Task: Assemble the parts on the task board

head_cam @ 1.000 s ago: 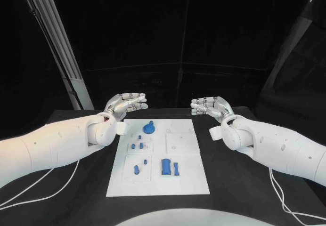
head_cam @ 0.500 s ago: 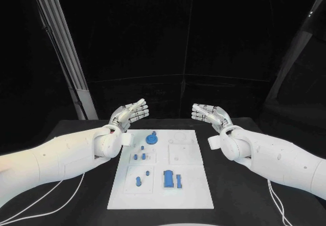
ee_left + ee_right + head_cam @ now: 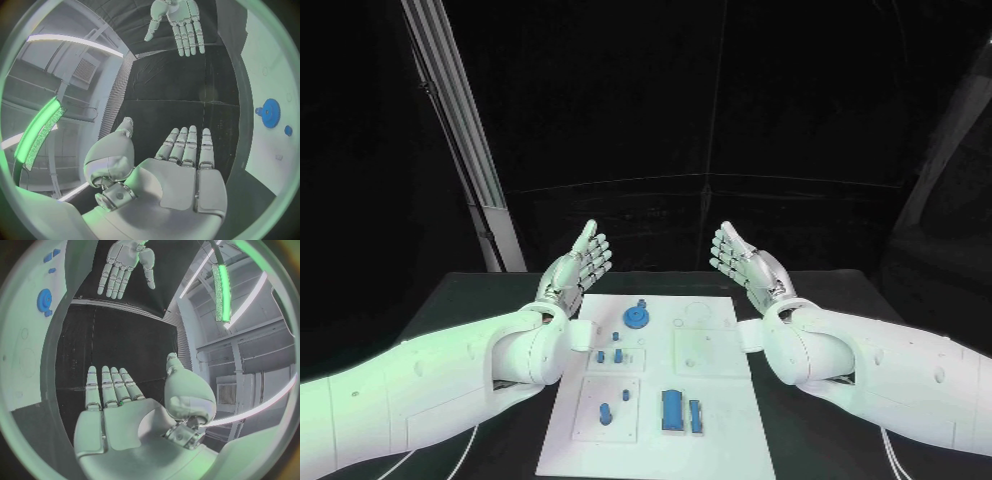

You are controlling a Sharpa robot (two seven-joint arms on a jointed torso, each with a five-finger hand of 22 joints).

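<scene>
Currently, both silver many-fingered hands, left hand [image 3: 577,262] and right hand [image 3: 743,262], are raised above the far end of the black tabletop [image 3: 848,290], fingers straight, apart and holding nothing. Between them lies the white rectangular task board [image 3: 718,440]. A round blue gear [image 3: 638,316] sits near its far end; small blue pegs [image 3: 609,355] and a blue block [image 3: 674,407] sit nearer. Whether any are seated or loose cannot be told.
</scene>
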